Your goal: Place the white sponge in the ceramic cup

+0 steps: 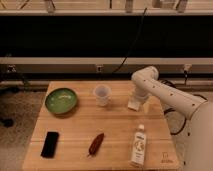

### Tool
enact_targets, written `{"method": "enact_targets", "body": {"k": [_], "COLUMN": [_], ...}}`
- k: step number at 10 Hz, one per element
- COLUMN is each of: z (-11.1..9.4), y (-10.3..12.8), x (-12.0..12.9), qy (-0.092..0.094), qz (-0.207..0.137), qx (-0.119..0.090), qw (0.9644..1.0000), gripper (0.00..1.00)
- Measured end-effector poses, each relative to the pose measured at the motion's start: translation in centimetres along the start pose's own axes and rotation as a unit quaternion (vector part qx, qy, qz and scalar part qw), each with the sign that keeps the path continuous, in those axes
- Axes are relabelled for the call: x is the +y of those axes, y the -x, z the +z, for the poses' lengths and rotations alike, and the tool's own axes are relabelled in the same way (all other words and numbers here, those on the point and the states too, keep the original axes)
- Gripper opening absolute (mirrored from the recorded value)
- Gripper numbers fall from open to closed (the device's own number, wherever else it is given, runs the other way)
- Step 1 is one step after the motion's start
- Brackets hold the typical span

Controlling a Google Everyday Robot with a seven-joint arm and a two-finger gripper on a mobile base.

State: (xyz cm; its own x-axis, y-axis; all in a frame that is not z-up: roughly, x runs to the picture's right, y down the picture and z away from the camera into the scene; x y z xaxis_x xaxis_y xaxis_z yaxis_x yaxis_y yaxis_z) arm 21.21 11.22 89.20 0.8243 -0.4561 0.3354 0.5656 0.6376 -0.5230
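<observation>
The white sponge (133, 105) lies on the wooden table (115, 132), right of centre near the back. My gripper (138, 102) hangs off the white arm (150, 82) directly over the sponge, pointing down with its jaws open around it. The sponge rests on the table. The ceramic cup (102, 94) stands upright a short way left of the sponge, and nothing shows inside it.
A green bowl (61, 100) sits at the back left. A black phone (49, 144) lies front left and a dark red object (96, 143) front centre. A white labelled bottle (138, 146) lies front right, near the table's right edge.
</observation>
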Motion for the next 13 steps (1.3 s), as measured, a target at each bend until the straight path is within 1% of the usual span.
{"method": "enact_targets", "body": {"k": [13], "z": [1.1], "y": [0.0], "x": [-1.1], "qy": [0.013], "qz": [0.002], "qx": [-0.011], "qw": [0.9999], "gripper": [0.8]}}
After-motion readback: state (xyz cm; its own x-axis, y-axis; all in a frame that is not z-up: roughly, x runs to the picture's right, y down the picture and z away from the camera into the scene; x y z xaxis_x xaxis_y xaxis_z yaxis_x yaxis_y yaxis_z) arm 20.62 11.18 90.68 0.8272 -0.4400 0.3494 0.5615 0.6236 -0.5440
